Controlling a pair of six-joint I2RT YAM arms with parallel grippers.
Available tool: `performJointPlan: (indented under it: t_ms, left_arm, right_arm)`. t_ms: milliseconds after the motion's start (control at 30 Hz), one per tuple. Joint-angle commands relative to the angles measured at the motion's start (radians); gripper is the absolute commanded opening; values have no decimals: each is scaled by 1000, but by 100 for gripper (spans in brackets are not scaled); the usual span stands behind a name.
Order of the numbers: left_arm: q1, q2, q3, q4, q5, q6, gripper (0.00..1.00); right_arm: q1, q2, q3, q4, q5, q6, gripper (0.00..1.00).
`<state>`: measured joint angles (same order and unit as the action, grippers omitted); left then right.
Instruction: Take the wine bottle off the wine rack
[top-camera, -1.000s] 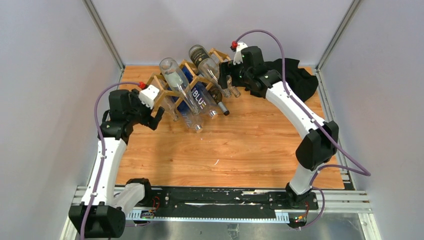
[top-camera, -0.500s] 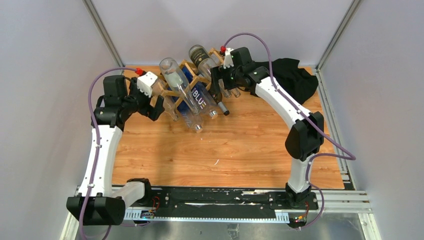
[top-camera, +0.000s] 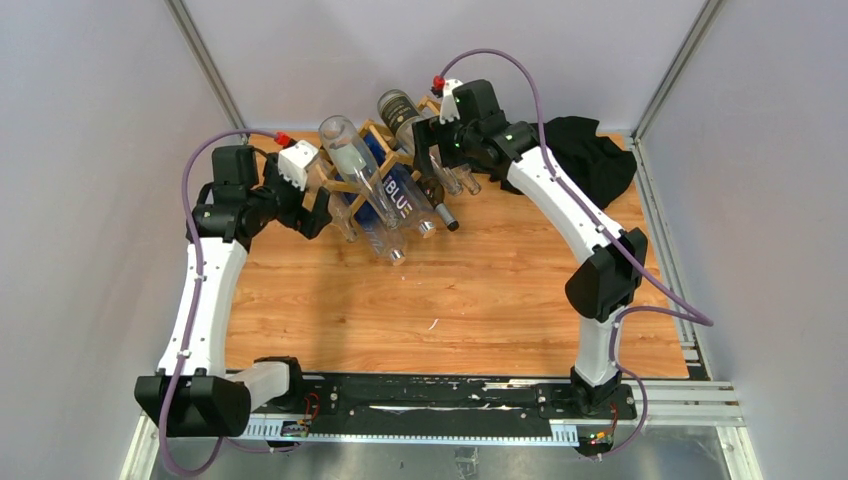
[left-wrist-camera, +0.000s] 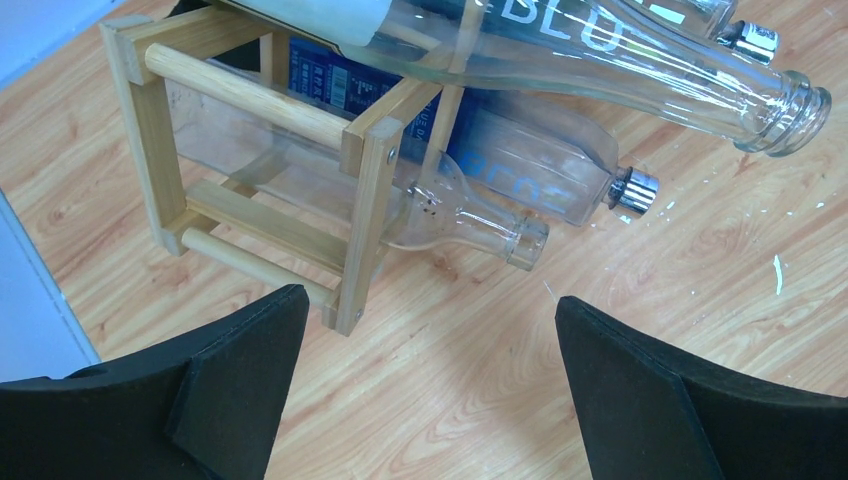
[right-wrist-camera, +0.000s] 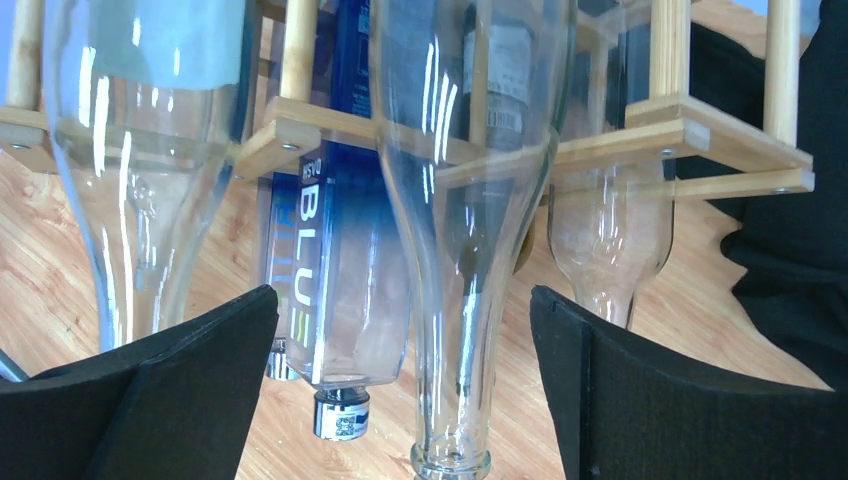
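Note:
The light wood wine rack (top-camera: 372, 130) stands at the back of the table and holds several bottles with their necks slanting down toward me. My right gripper (top-camera: 425, 155) is open at the rack's right front. In the right wrist view its fingers (right-wrist-camera: 160, 390) flank the long neck of a clear bottle (right-wrist-camera: 462, 330), beside a blue "BLUE" bottle (right-wrist-camera: 330, 250), without touching. My left gripper (top-camera: 318, 215) is open and empty, well above the table (left-wrist-camera: 470, 400) by the rack's left end (left-wrist-camera: 365, 190).
A black cloth (top-camera: 590, 155) lies at the back right, just behind the right arm. A clear bottle (top-camera: 355, 170) and a dark bottle neck (top-camera: 442, 212) jut out from the rack's front. Grey walls close in on both sides.
My right gripper has shifted slightly left by the bottle necks at the rack's front. My left gripper has shifted slightly toward the rack's left end.

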<state>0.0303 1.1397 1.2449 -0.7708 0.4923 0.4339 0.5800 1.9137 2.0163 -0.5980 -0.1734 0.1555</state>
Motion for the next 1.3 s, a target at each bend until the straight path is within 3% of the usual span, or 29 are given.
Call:
performJointPlan:
  t_ms: [0, 333, 533, 767, 1033, 1267]
  left_arm:
    - [-3, 7, 43, -16, 20, -9, 100]
    - [-45, 23, 91, -37, 10, -8, 100]
    - [-98, 45, 137, -64, -20, -7, 100]
    - [-161, 61, 177, -93, -47, 17, 100]
    - [-219, 101, 231, -101, -71, 49, 100]
    - [-271, 171, 333, -111, -99, 85, 100]
  right_arm:
    - [19, 37, 65, -104, 47, -26, 100]
    - [18, 92, 63, -137, 23, -52, 89]
    - [15, 117, 83, -137, -9, -41, 73]
    - [-5, 136, 98, -131, -64, -13, 48]
    - [-36, 102, 105, -93, -136, 38, 0]
    - [-108, -24, 3, 36, -314, 140, 0]
